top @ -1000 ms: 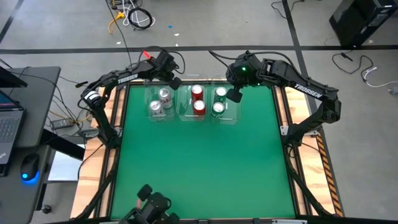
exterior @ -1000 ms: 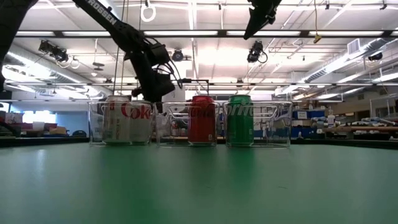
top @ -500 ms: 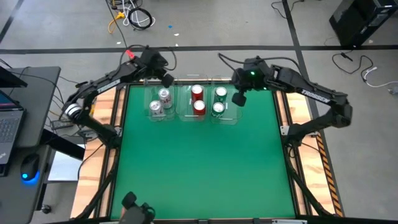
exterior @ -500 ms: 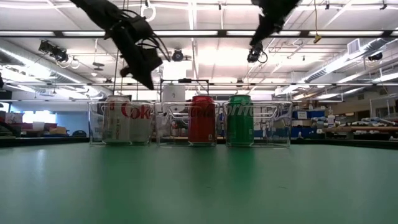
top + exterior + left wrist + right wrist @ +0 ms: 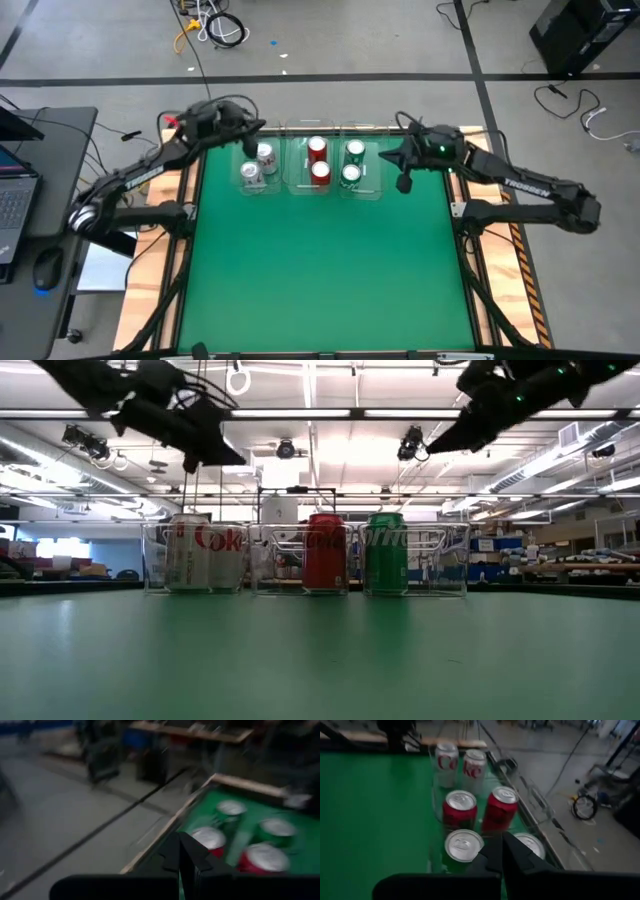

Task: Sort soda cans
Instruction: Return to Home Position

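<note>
Three clear bins (image 5: 290, 185) stand in a row at the table's far edge, each with two upright soda cans on its floor: silver (image 5: 265, 155) on the left, red (image 5: 319, 172) in the middle, green (image 5: 351, 173) on the right. My left gripper (image 5: 253, 129) hovers shut above the far left corner, beside the silver cans (image 5: 200, 552). My right gripper (image 5: 388, 158) hovers shut just right of the green cans (image 5: 463, 845), well above them (image 5: 437, 447). In the left wrist view the shut fingers (image 5: 187, 855) point across the red cans (image 5: 210, 839).
Green mat (image 5: 320, 270) stretches from the bins to the near edge. Wooden borders (image 5: 190, 200) run along both sides. A side table with a laptop (image 5: 15, 200) and a mouse (image 5: 45, 268) stands to the left. Cables lie on the floor beyond the far edge.
My left gripper has risen and drawn back from the silver cans toward the table's far left corner, tipping from steeply downward to nearly level. My right gripper has come down and moved toward the right edge, also tipping nearer level. Both stay shut. The cans have not moved.
</note>
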{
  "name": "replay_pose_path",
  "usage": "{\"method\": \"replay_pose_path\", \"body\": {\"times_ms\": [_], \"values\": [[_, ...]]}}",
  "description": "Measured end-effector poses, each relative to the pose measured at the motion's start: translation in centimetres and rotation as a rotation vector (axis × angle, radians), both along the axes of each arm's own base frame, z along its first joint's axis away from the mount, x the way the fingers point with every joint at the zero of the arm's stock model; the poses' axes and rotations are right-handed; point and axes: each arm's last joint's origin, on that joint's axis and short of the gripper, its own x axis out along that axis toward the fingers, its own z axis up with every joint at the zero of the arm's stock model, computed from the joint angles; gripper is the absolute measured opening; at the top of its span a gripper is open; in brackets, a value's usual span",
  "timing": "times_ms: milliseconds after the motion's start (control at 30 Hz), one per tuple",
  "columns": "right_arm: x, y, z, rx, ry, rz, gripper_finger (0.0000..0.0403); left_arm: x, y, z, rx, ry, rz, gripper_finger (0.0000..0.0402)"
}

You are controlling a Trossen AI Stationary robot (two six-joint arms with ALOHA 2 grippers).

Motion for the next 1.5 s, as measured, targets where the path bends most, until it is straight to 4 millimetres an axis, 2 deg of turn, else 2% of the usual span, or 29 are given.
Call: {"method": "replay_pose_path", "body": {"times_ms": [233, 400, 667, 900, 1267, 1367, 1500], "values": [[-1.3, 1.4, -4.4, 0.000, -0.146, 0.051, 0.0000, -0.7, -3.6, -0.2, 0.128, -0.171, -0.188, 0.0000], [-2.2, 2.3, -6.3, 0.000, -0.203, 0.069, 0.0000, -0.4, -5.3, -0.9, 0.156, -0.216, -0.293, 0.0000], [-3.0, 3.6, -7.4, 0.001, -0.260, 0.146, 0.0000, 0.5, -7.1, -2.6, 0.172, -0.179, -0.412, 0.0000], [-4.3, 4.5, -9.2, 0.016, -0.288, 0.179, 0.0000, 0.6, -8.2, -4.2, 0.189, -0.167, -0.469, 0.0000], [-6.6, 5.7, -12.0, 0.081, -0.362, 0.232, 0.0000, -1.6, -9.7, -5.7, 0.228, -0.240, -0.532, 0.0000], [-7.1, 5.8, -12.2, 0.097, -0.345, 0.212, 0.0000, -2.5, -10.3, -5.8, 0.252, -0.268, -0.546, 0.0000], [-7.6, 6.0, -11.6, 0.043, -0.403, 0.203, 0.0000, -3.7, -11.1, -6.5, 0.271, -0.305, -0.548, 0.0000]]}}
